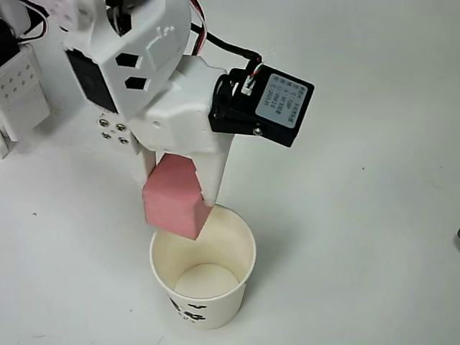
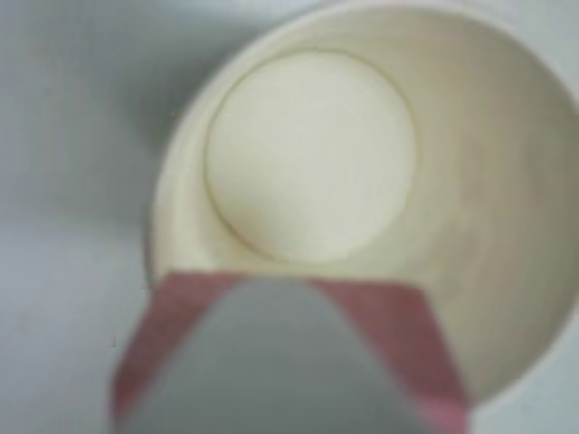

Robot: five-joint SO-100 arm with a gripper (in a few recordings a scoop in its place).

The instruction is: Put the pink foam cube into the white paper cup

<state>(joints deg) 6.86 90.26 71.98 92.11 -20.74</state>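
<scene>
Foam is seen nearest in the wrist view, where the pink foam cube (image 2: 398,334) is clamped behind a blurred grey finger (image 2: 271,362). Beyond it, the white paper cup (image 2: 507,226) is viewed from above, its bottom bare. In the overhead view the gripper (image 1: 180,188) is closed on the cube (image 1: 172,201), which is held over the cup's (image 1: 205,284) upper-left rim, above the white table (image 1: 359,215).

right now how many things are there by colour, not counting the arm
pink: 1, the pink foam cube, held in the gripper over the cup's rim
cream-white: 1, the white paper cup, upright on the table, nothing inside
total: 2
</scene>
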